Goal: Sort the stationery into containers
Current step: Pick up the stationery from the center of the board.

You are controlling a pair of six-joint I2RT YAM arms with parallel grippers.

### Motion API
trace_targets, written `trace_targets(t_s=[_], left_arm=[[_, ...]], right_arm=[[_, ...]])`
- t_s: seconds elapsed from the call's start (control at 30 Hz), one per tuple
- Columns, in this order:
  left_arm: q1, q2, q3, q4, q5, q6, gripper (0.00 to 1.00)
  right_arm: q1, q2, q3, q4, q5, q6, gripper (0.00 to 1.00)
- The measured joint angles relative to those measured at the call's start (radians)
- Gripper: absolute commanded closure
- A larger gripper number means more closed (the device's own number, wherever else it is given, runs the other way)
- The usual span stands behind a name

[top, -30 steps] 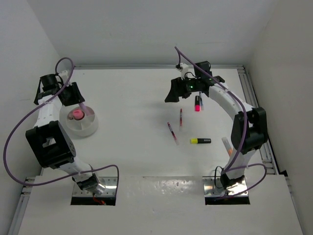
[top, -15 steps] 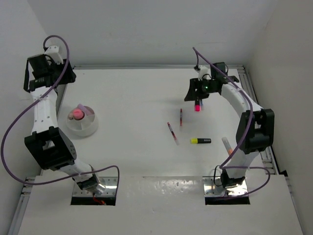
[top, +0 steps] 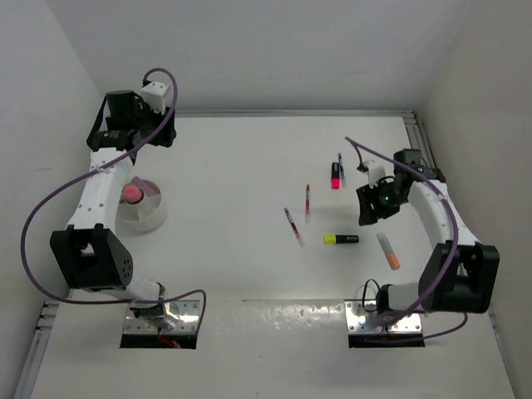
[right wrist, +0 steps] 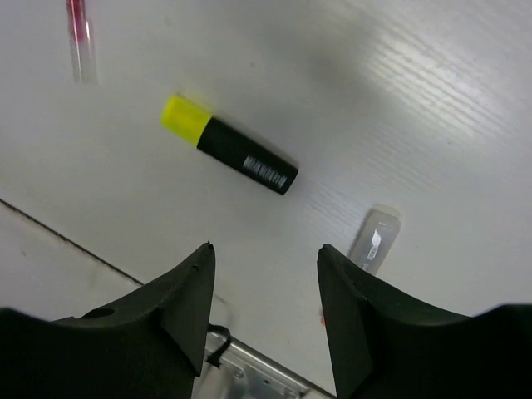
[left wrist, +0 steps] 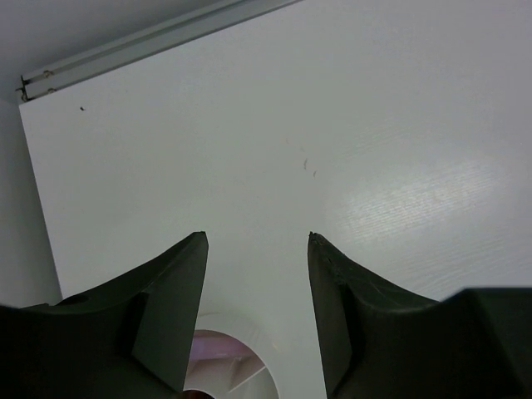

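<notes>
The round pale dish stands at the left and holds a pink item. My left gripper is open and empty, raised behind the dish. The left wrist view shows the dish rim between the open fingers of the gripper. My right gripper is open and empty above the table, just right of the yellow-black highlighter, which also shows in the right wrist view ahead of the gripper. An orange highlighter lies to its right; its clear end shows by the right finger.
A pink-red highlighter and a blue pen lie at the back right. Two red pens lie in the middle. Metal base plates sit at the near edge. A rail runs along the right side.
My left gripper rose from over the dish and swung to the back, leaving the pink item in the dish. My right gripper moved from the pink-red highlighter toward the near right, by the yellow-black highlighter.
</notes>
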Motion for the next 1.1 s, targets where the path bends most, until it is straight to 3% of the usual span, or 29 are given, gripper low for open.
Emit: trace_targets(t_s=[0.13, 0.27, 0.47, 0.77, 0.9, 1.1], left_arm=[[0.0, 0.014, 0.007, -0.011, 0.026, -0.006, 0.42], [-0.007, 0.028, 0.017, -0.017, 0.039, -0.006, 0.42], [-0.009, 0.029, 0.017, -0.021, 0.039, -0.007, 0.42], [-0.023, 0.029, 0.017, -0.021, 0.037, -0.018, 0.42], [-0.026, 0.029, 0.017, -0.021, 0.033, -0.018, 0.42], [-0.026, 0.029, 0.016, -0.021, 0.026, -0.018, 0.42]], right_arm=[[0.028, -0.016, -0.038, -0.019, 0.047, -0.116, 0.48], [-0.047, 0.014, -0.064, -0.004, 0.113, -0.158, 0.48], [-0.17, 0.031, -0.129, -0.016, 0.214, -0.171, 0.44], [-0.175, 0.178, -0.137, 0.017, 0.23, -0.152, 0.42], [-0.175, 0.248, -0.135, 0.06, 0.239, -0.135, 0.45], [-0.164, 0.317, -0.127, 0.133, 0.282, -0.124, 0.58]])
